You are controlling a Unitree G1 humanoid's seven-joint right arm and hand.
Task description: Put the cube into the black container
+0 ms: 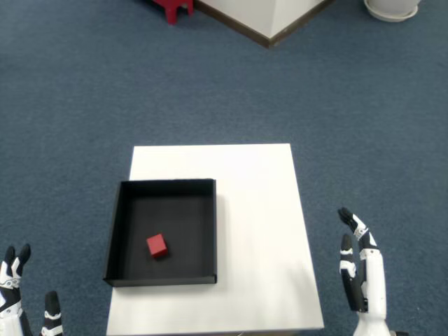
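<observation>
the right hand hangs off the table's right edge, fingers apart and holding nothing, likely since its work looks finished: the cube lies inside the black container, toward its front.

A white table on blue carpet carries a black container at its left.

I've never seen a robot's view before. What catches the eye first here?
A small red cube lies inside the black container on the left half of a white table, amid blue carpet. The robot's right hand hangs open beside the table's right edge, holding nothing.
</observation>
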